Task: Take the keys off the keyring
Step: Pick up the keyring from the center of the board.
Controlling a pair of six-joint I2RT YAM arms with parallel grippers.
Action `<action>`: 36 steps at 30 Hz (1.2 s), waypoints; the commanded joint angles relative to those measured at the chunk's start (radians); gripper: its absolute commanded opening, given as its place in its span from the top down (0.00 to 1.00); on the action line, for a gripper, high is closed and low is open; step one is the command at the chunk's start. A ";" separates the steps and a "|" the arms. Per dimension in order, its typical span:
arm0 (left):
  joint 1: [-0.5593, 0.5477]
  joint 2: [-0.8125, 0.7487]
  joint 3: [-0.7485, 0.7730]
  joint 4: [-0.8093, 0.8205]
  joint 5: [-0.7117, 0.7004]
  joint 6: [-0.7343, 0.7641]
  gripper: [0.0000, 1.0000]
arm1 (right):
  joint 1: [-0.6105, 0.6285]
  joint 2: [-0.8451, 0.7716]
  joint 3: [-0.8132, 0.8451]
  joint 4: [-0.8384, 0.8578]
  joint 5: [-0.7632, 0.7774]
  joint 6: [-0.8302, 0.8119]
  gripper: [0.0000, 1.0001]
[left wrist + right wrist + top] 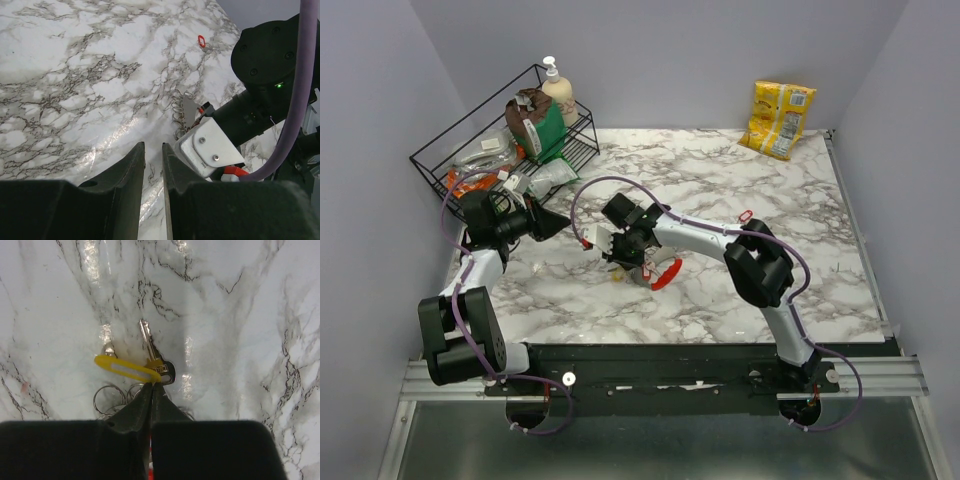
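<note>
Well, we thought the keys (pixel 161 370) light, slippery, best grabbed by the head; right jaws together, left jaws apart.

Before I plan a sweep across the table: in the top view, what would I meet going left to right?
Wire basket → right gripper, closed beside the keys → red keyring loop → yellow snack bag.

Lighting: bright, diffuse, overhead. Glare streaks mark the marble tabletop (pixel 92 252) at the upper left of the right wrist view. Shadows are soft.
</note>
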 commanded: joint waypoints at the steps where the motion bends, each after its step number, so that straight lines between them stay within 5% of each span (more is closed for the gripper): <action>1: 0.005 0.009 -0.006 0.029 0.032 -0.007 0.70 | 0.010 -0.052 0.004 -0.019 -0.048 0.007 0.94; 11: -0.025 -0.007 -0.008 0.041 0.080 0.011 0.70 | -0.023 -0.195 -0.033 -0.007 -0.062 0.090 0.99; 20: -0.237 -0.015 0.103 -0.212 0.013 0.303 0.70 | -0.107 -0.283 -0.039 -0.028 -0.102 0.223 0.99; 36: -0.582 0.237 0.391 -0.217 -0.291 0.188 0.68 | -0.294 -0.388 -0.047 -0.033 -0.088 0.530 0.99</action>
